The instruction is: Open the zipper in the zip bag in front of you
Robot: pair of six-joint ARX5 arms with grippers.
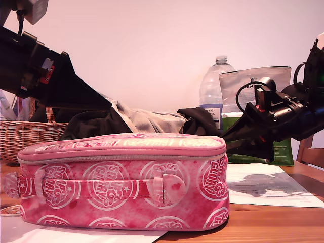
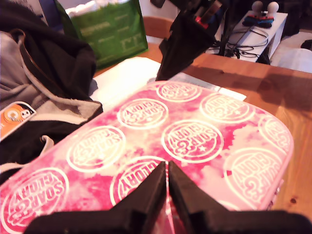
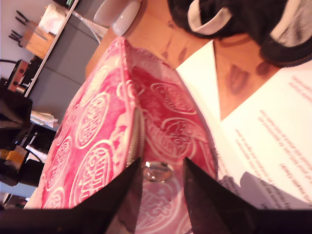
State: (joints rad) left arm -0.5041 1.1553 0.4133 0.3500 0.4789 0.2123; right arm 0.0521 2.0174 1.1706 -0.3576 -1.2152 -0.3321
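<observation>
Your zip bag (image 1: 124, 179) lies flat on the counter (image 1: 273, 223), long axis running across the exterior view. The zipper (image 1: 121, 158) follows that axis just under the top panel. Your second gripper (image 3: 161, 180) sits at the bag's end on the exterior view's right, fingers apart either side of a round silver pull (image 3: 157, 171), not yet closed on it. Your first gripper (image 2: 167, 183) hangs over the top panel, fingers nearly touching, holding nothing. The white circles read "SOAP & GLORY"
</observation>
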